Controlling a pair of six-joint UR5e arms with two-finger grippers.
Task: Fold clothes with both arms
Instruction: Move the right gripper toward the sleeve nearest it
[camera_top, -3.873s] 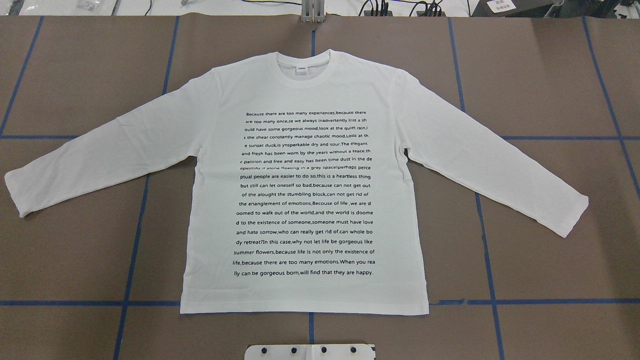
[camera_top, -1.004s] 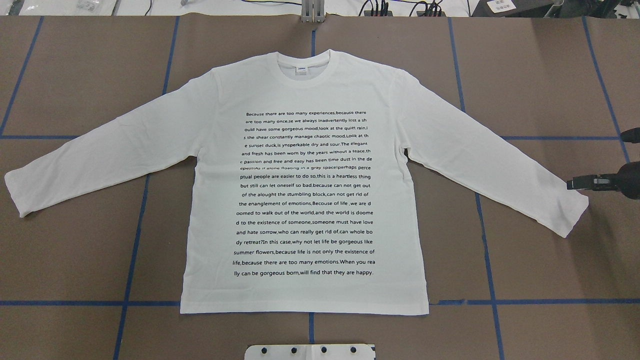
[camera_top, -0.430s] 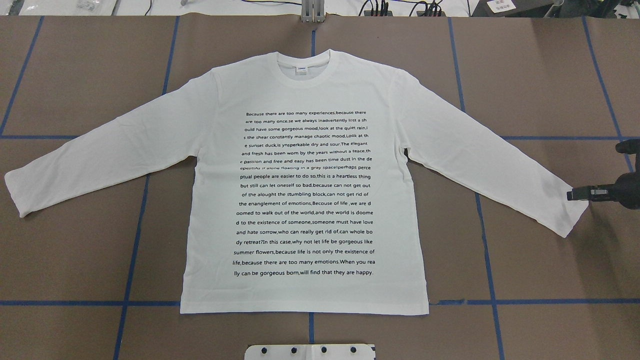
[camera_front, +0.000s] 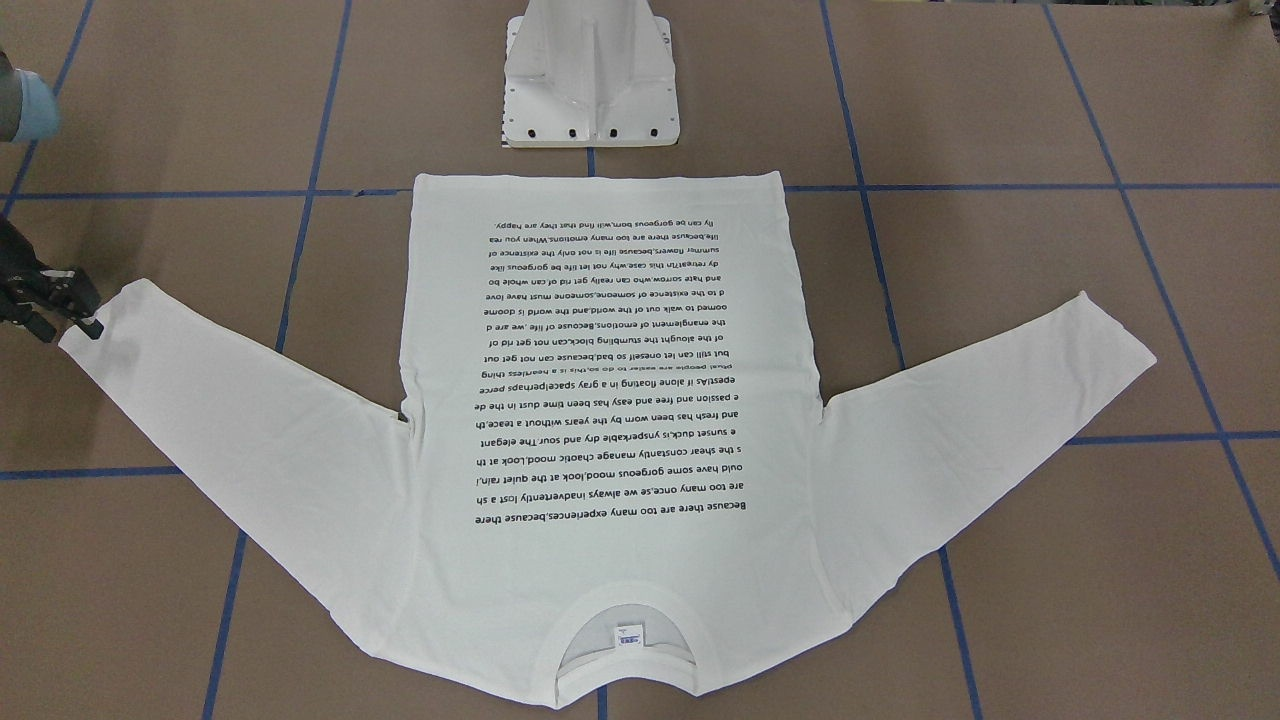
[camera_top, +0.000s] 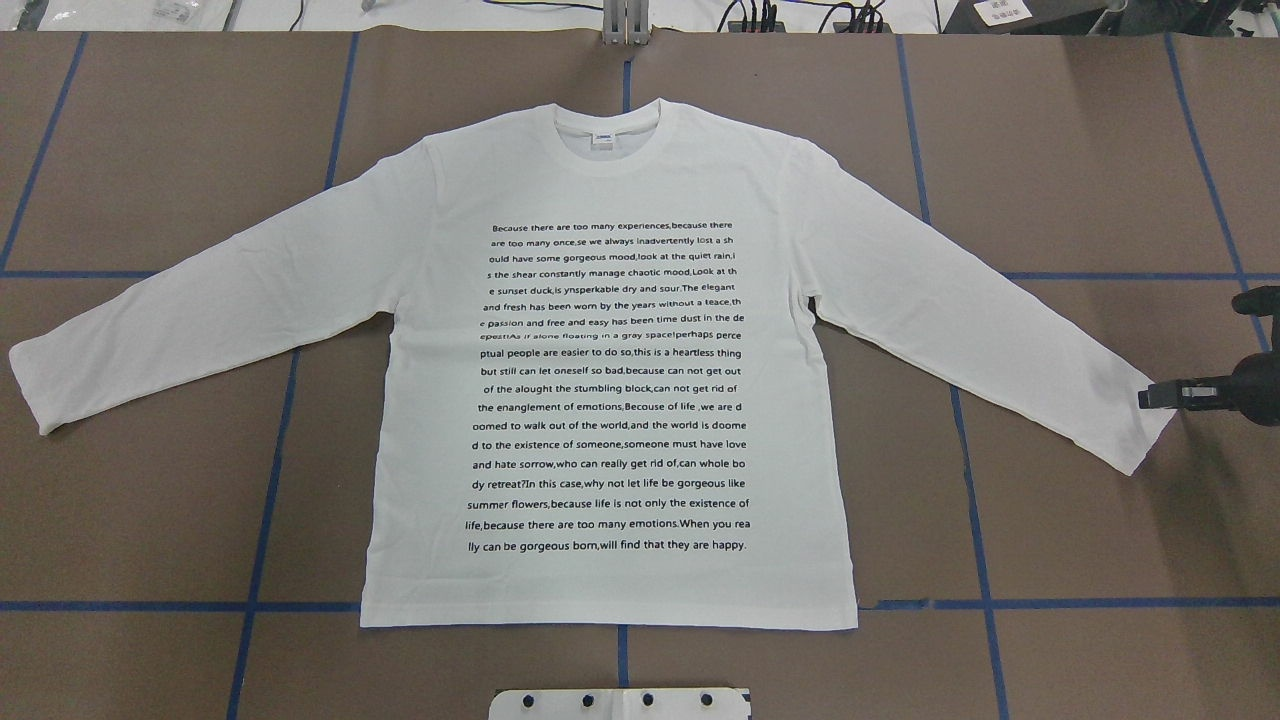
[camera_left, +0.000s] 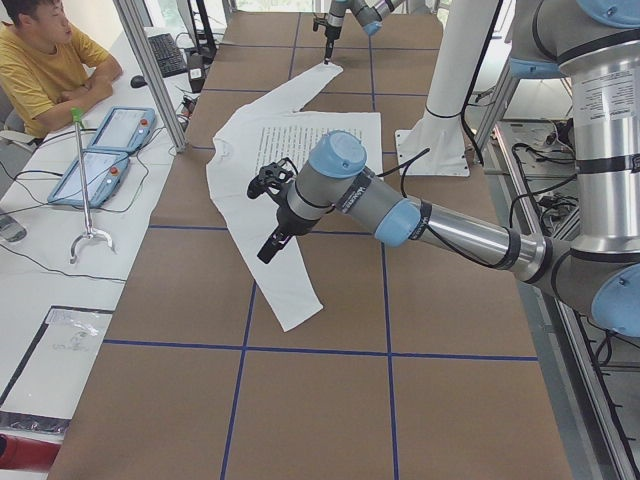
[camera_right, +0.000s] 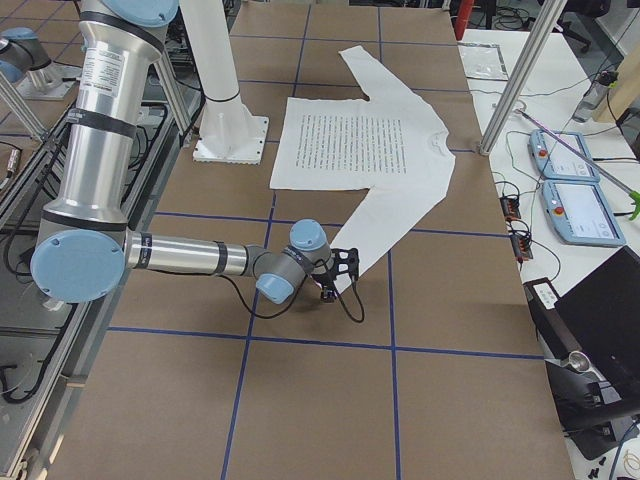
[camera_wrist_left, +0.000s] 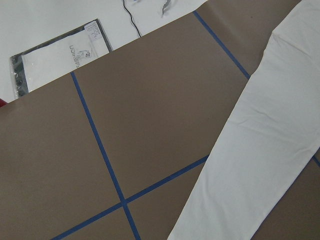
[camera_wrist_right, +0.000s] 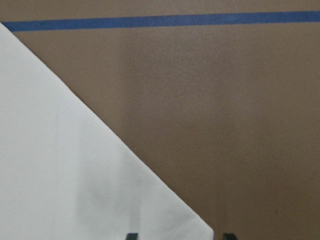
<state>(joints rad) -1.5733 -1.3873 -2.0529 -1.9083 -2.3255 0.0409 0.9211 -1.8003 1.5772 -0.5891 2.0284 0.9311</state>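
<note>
The white long-sleeved T-shirt (camera_top: 610, 400) lies flat on the brown table with its printed side up and both sleeves spread out. My right gripper (camera_top: 1150, 397) sits low at the right sleeve's cuff (camera_top: 1140, 430). It is partly open and closing: in the right wrist view its fingertips (camera_wrist_right: 131, 236) stand apart on either side of the cuff corner. The same gripper (camera_front: 88, 322) shows at the left edge of the front-facing view. My left gripper (camera_left: 268, 248) appears only in the exterior left view, hovering over the left sleeve (camera_left: 285, 290), and I cannot tell its state. The left wrist view shows that sleeve (camera_wrist_left: 260, 150) and no fingers.
The white pedestal base (camera_front: 590, 80) stands just behind the shirt's hem. Blue tape lines cross the table. A person (camera_left: 45, 60) sits at a side table with two teach pendants (camera_left: 100, 150) on it. A plastic bag (camera_wrist_left: 60, 55) lies on the white surface past the table's left end.
The right gripper came in from the right edge and slid toward the robot's side of the table, reaching the right cuff. The shirt has not moved.
</note>
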